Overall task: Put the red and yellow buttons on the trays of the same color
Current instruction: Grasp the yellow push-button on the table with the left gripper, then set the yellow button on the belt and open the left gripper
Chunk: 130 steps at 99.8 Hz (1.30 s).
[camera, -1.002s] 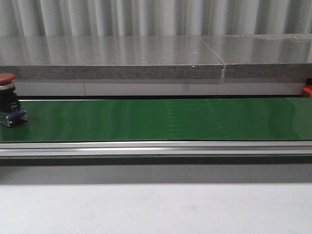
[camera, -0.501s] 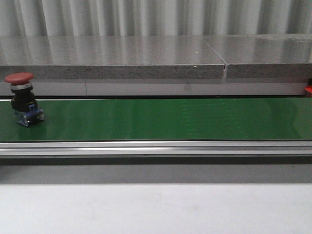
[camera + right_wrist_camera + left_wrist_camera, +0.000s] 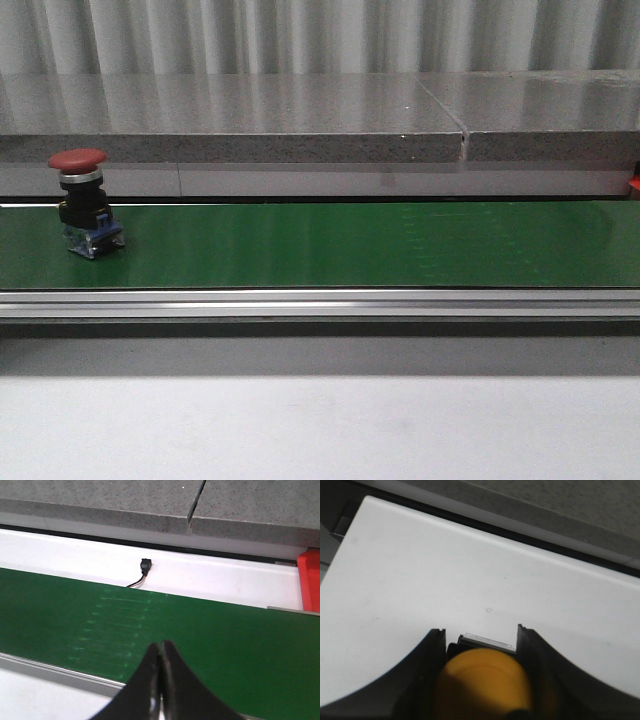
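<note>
With its fingers pressed together, the right gripper (image 3: 160, 680) is risking missing the red mushroom-capped push button (image 3: 85, 203) sitting on the green conveyor belt (image 3: 350, 245), while the left gripper (image 3: 481, 645) is clamping a yellow dome-capped button (image 3: 482, 685).

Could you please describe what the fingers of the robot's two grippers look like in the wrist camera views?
Both grippers have plain black fingers with a smooth matte finish and no visible markings or cables. The left gripper shows two broad fingers whose outer edges curve outward while the inner faces run straight. The right gripper shows two slim, curved fingers tapering to narrow tips. The arms themselves are out of view.
</note>
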### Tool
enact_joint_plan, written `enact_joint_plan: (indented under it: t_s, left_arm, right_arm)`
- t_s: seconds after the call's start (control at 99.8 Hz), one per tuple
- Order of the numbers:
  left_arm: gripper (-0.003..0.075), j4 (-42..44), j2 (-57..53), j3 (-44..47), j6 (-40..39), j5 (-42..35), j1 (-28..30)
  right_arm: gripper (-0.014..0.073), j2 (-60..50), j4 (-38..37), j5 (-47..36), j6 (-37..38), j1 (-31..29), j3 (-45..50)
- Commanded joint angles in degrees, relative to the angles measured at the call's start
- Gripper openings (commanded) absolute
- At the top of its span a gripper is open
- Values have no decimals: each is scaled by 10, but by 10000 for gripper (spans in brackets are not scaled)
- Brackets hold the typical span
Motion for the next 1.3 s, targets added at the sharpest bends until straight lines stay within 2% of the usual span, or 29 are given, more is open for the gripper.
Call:
enact_joint_plan:
  t_s: [0.0,0.2,0.411,0.631,0.812,0.862,0.932,1.052,1.123,1.183,1.293]
  left_arm:
    - [-21,0,-59,22,2,-29,-23]
    - [-21,1,-110,124,2,-64,-59]
    - [-21,1,-116,211,2,-101,-74]
    - [-20,1,-116,273,2,-152,-74]
    - [-3,1,-116,301,2,-164,-74]
    - [45,1,-116,301,2,-164,-74]
    - [169,-4,-116,301,2,-165,-74]
    - [465,-17,-116,301,2,-164,-74]
    - [580,-29,-116,301,2,-164,-74]
    - [615,-30,-116,301,2,-164,-74]
    - [601,-30,-124,301,2,-170,-82]
  right_arm:
    - [-81,-3,14,-28,-3,-1,-15]
    - [-81,-3,14,-28,-3,-1,-15]
    - [-81,-3,14,-28,-3,-1,-15]
    - [-81,-3,14,-28,-3,-1,-15]
    - [-81,-3,14,-28,-3,-1,-15]
    - [-81,-3,14,-28,-3,-1,-15]
    - [-81,-3,14,-28,-3,-1,-15]
    - [-81,-3,14,-28,-3,-1,-15]
    - [-81,-3,14,-28,-3,-1,-15]
    - [-81,-3,14,-28,-3,-1,-15]
    - [-81,-3,14,-28,-3,-1,-15]
